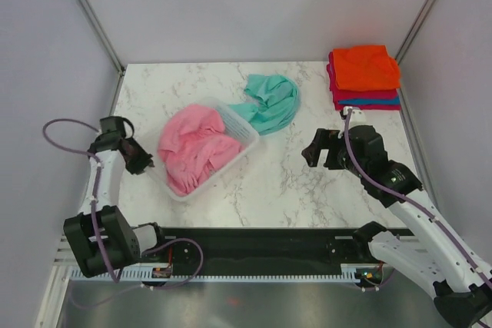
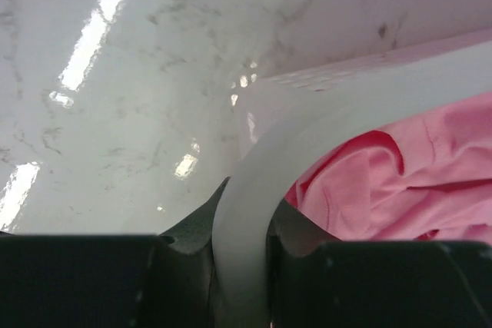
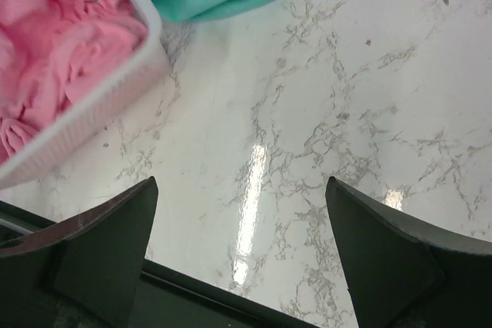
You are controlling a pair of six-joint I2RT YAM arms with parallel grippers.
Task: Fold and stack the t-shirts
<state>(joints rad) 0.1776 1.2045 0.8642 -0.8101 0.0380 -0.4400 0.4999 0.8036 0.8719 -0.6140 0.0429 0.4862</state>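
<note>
The left gripper [image 2: 242, 247] clamps the basket [image 2: 346, 90] rim, pink t-shirt [image 2: 400, 182] inside; right gripper [image 3: 240, 190] hangs fully open above the table [image 3: 369, 74]; teal t-shirt [image 1: 270, 101] touches the basket's far corner.

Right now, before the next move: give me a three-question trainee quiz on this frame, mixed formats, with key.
1. True or false: the left gripper has its fingers on either side of the white basket rim.
2. Multiple choice: the pink t-shirt lies A) in the basket, B) on the folded pile, C) spread flat on the bare table.
3. Fill in: the top tee of the folded stack at the far right corner is ____.
Key: 1 true; 2 A; 3 orange.
</note>
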